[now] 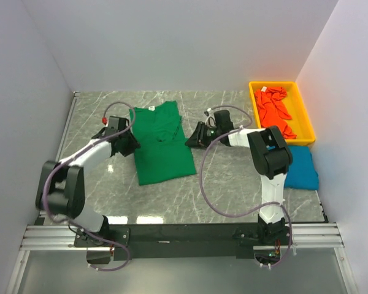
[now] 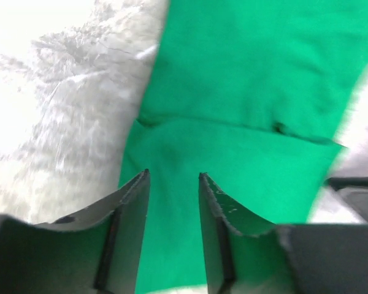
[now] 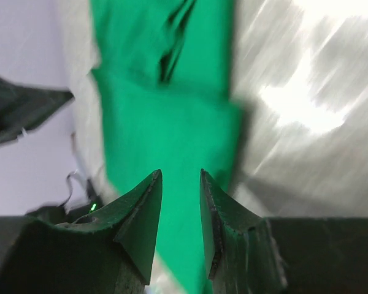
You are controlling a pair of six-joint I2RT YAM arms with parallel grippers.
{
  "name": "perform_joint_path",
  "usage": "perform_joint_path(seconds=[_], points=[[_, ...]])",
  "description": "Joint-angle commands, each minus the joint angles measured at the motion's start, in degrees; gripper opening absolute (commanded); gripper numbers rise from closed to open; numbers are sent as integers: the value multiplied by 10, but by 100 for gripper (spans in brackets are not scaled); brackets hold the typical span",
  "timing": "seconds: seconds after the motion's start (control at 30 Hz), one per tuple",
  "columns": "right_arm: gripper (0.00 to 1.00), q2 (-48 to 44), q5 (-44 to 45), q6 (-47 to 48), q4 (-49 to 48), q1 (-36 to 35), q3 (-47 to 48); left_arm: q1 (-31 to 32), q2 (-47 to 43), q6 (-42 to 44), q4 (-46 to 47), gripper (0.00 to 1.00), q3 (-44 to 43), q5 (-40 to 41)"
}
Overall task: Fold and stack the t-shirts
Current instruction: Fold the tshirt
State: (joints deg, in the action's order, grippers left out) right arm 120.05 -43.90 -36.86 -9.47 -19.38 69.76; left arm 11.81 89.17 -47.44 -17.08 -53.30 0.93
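The green tee (image 1: 162,147) lies flat in the middle of the bench (image 1: 227,177), collar towards the far wall. Its sleeves look turned in, so it reads as a long rectangle; I judge the fold half done. The blue tee (image 1: 303,170) lies at the right edge of the bench, partly behind the right arm. The red tee (image 1: 275,109) is bunched in the yellow bin (image 1: 273,83), unfolded.

The left fingers (image 1: 126,144) are at the green tee's left edge and the right fingers (image 1: 195,136) just off its right edge, about level with the chest. Both wrist views show each pair partly spread with green cloth under the gap and nothing pinched.

The next move probably calls for both pairs to nip the cloth at matching points on either edge and carry one end over the other, keeping the side folds from springing open.

A small white label (image 1: 152,108) sits at the collar, too small to read. No other writing shows.
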Motion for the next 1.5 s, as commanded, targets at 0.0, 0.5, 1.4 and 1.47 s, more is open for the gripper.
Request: perform_joint_path(seconds=[0.0,0.5,1.4,1.47], points=[[39,-91,-57,-36,-87,-12,-66,5,-92,9,-20,45,31,-12],[40,-47,-120,-85,-242,-43,-243,89,-153,-74,25,37,241,-64],[69,-286,357,110,308,-152,-140,151,-184,-87,-176,68,164,76],[70,-273,386,108,320,-163,-125,157,-167,-85,-174,64,158,83]])
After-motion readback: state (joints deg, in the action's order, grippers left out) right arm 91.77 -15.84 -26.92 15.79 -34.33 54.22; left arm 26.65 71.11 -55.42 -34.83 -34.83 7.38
